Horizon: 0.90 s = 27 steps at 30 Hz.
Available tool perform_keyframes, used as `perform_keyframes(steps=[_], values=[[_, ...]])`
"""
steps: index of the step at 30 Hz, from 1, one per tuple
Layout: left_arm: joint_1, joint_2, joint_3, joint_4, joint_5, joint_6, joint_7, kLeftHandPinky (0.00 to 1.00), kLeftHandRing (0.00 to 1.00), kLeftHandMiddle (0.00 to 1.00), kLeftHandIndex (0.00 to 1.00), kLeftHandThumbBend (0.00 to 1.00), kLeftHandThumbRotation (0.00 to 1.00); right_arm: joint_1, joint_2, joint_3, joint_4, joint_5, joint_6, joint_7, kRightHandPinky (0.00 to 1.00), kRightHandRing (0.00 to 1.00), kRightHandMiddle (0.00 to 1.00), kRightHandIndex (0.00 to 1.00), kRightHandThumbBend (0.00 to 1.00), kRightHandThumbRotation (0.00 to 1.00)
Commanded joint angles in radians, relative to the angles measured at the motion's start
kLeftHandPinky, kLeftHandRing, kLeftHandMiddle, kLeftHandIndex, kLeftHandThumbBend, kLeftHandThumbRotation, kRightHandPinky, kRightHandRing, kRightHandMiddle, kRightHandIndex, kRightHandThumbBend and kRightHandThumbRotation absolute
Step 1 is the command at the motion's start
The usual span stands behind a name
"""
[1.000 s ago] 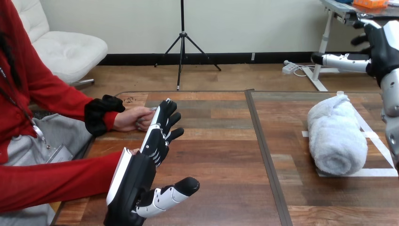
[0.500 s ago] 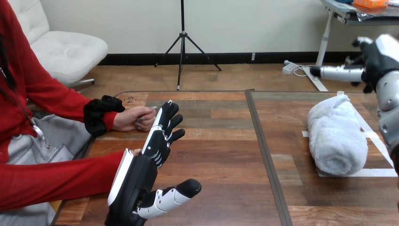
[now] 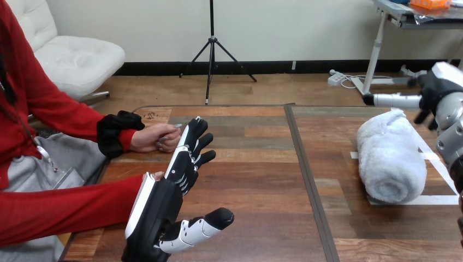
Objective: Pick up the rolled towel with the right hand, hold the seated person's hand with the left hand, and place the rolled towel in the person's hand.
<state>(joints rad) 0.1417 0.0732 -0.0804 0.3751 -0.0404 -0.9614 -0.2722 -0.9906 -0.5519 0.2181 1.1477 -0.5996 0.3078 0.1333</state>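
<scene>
White rolled towel (image 3: pixel 390 158) on counter (image 3: pixel 256 180); my right hand (image 3: pixel 434 91) spread above it; my left hand (image 3: pixel 159 207) spread, beside person's hand (image 3: pixel 154 137).

text: none legible | numbers: none | signs: small dark mark (image 3: pixel 149 115) on the surface (image 3: pixel 256 180), too small to read

Bare table (image 3: pixel 262 185) btwn left hand (image 3: pixel 159 206) & rolled towel (image 3: pixel 390 158).
</scene>
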Motion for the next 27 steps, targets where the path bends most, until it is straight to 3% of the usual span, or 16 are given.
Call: perform_keyframes(steps=[1,5,9,12,18,21,27], values=[[-0.075,-0.009,0.002,-0.015,-0.028,-0.033,0.004,0.86,0.95,0.99,1.00,1.00,0.67,-0.265,0.004,0.078,0.105,-0.060,0.023,0.030,0.28,0.53,0.82,0.83,1.00,0.78],[-0.071,-0.007,-0.001,-0.018,-0.039,-0.030,-0.003,0.86,0.95,0.99,1.00,1.00,0.67,-0.279,0.012,0.096,0.128,-0.064,0.029,0.056,0.27,0.51,0.79,0.84,1.00,0.81],[-0.072,-0.006,0.006,-0.009,-0.026,-0.044,0.005,0.87,0.95,0.99,1.00,1.00,0.68,-0.287,0.014,0.145,0.153,-0.100,0.002,0.099,0.27,0.46,0.72,0.83,1.00,0.85],[-0.071,-0.007,0.012,-0.010,-0.010,-0.048,0.015,0.86,0.94,0.99,1.00,1.00,0.68,-0.290,0.017,0.177,0.166,-0.126,-0.016,0.120,0.27,0.47,0.74,0.83,1.00,0.89],[-0.062,-0.006,0.012,-0.021,-0.008,-0.044,0.017,0.85,0.94,0.99,1.00,1.00,0.68,-0.297,0.022,0.226,0.184,-0.162,-0.036,0.169,0.34,0.61,0.83,0.90,1.00,0.97],[-0.057,-0.006,0.011,-0.028,-0.006,-0.040,0.019,0.85,0.94,0.99,0.99,1.00,0.68,-0.297,0.026,0.267,0.196,-0.198,-0.064,0.203,0.37,0.69,0.87,0.92,1.00,0.99],[-0.052,-0.006,0.012,-0.032,-0.001,-0.046,0.021,0.85,0.94,0.98,0.99,1.00,0.70,-0.295,0.036,0.284,0.210,-0.211,-0.075,0.222,0.58,0.87,0.94,0.94,1.00,1.00]])
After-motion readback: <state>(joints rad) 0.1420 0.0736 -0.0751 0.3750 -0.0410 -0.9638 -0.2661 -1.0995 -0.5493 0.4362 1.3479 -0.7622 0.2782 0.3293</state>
